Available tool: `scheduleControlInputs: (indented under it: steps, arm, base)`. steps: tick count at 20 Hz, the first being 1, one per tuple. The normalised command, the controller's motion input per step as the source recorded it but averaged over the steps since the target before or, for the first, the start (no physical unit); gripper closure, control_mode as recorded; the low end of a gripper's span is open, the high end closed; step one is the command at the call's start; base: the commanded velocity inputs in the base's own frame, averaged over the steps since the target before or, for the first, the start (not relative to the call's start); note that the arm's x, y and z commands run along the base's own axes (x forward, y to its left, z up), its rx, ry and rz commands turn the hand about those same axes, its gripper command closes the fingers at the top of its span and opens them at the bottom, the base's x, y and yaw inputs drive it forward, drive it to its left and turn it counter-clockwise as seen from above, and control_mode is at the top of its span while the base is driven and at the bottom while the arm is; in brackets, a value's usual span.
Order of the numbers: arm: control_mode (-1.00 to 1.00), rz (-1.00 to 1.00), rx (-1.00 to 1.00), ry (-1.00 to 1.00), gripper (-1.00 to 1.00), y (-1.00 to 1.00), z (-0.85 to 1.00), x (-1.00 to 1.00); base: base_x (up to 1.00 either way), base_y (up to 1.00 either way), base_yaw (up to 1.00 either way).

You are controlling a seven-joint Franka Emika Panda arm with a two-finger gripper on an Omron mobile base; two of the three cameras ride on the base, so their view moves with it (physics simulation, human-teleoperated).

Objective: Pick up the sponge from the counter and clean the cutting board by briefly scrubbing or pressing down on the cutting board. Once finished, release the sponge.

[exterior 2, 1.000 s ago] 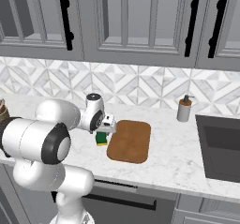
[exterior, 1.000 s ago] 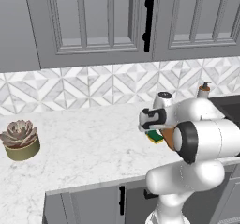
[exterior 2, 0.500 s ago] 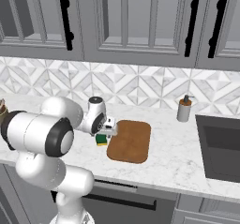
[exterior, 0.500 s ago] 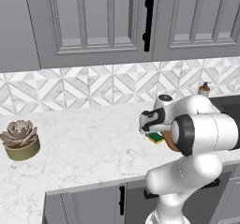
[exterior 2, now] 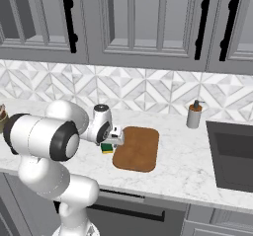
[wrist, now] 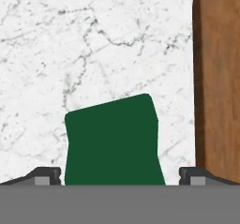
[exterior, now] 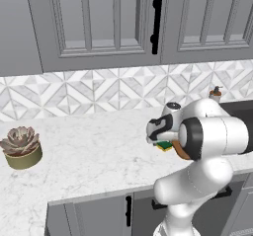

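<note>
Hovering low, the gripper (wrist: pixel 120 178) spreads its jaws astride the sponge (wrist: pixel 114 143)

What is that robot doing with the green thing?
The robot is reaching down for the sponge, which lies on the counter just beside the cutting board. Its hand is open and sits right over the sponge, one finger on each side, but it has not squeezed it yet. The board has nothing on it, and no scrubbing has started.
</note>
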Motion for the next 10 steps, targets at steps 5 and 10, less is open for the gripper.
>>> scheduleControlInputs:
  steps: [5, 10]
  arm:
    - [-1.0, 0.0, 0.0, 0.0, -1.0, 0.0, -0.12, 0.0]
    - [-1.0, 0.0, 0.0, 0.0, 1.0, 0.0, -0.07, 0.0]
  base:
    - [0.0, 0.0, 0.0]
    - [0.0, 0.0, 0.0]
